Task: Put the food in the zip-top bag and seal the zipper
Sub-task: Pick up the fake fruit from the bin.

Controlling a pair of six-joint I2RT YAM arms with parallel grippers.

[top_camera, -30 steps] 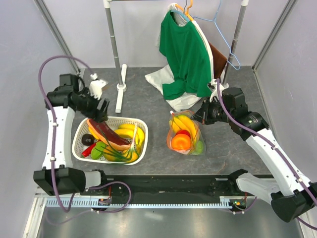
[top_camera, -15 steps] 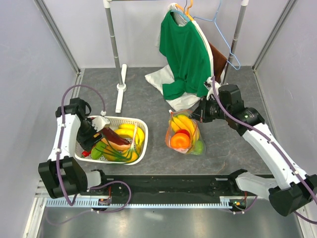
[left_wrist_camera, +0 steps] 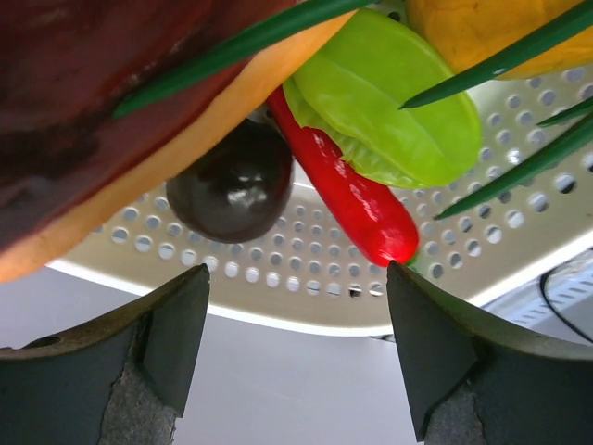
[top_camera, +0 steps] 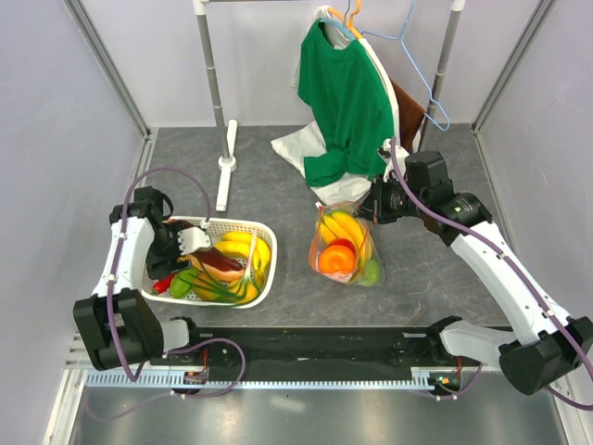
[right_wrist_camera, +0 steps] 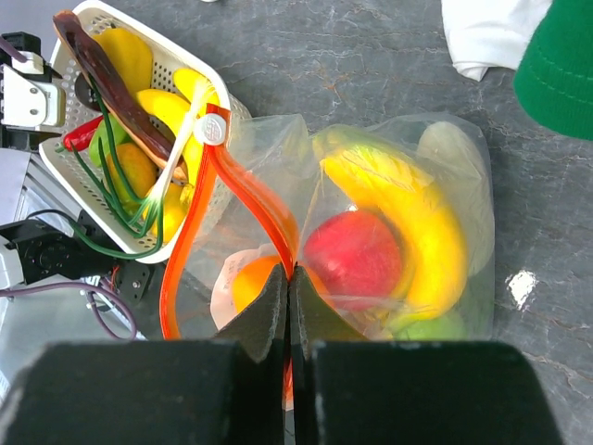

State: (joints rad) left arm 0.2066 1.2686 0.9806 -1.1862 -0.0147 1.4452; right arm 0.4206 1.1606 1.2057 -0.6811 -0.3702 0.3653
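Nearest the arm bases, on the left of the grey bench (top_camera: 287,199), sits the white lattice basket (top_camera: 232,222). It holds a long dark red-brown piece (top_camera: 220,260), a red chili (left_wrist_camera: 347,199), a green star-shaped slice (left_wrist_camera: 389,111) and a dark round piece (left_wrist_camera: 232,181). The left end effector (top_camera: 192,243) hangs low over the basket's left part, jaws spread wide with nothing between them (in the wrist view the chili and the dark round piece lie just beyond its fingertips (left_wrist_camera: 185,306)).

Right of the basket and apart from it, the zip-top bag (top_camera: 345,250) rests on the bench. Inside it are yellow bananas (right_wrist_camera: 408,209), a red apple (right_wrist_camera: 347,255), an orange (right_wrist_camera: 250,283) and a green lime (right_wrist_camera: 431,326). The right end effector (right_wrist_camera: 289,283) is pinched fully closed on the zipper (right_wrist_camera: 232,195). From the pinch the strip bows out in an open loop toward the basket, with a white slider tab (right_wrist_camera: 215,128) at its far end, so the mouth gapes unsealed.

Farther back, a white cloth (top_camera: 295,148) lies on the bench beneath a green shirt (top_camera: 347,97) hung from the rack, with a blue hanger (top_camera: 422,69) beside it.
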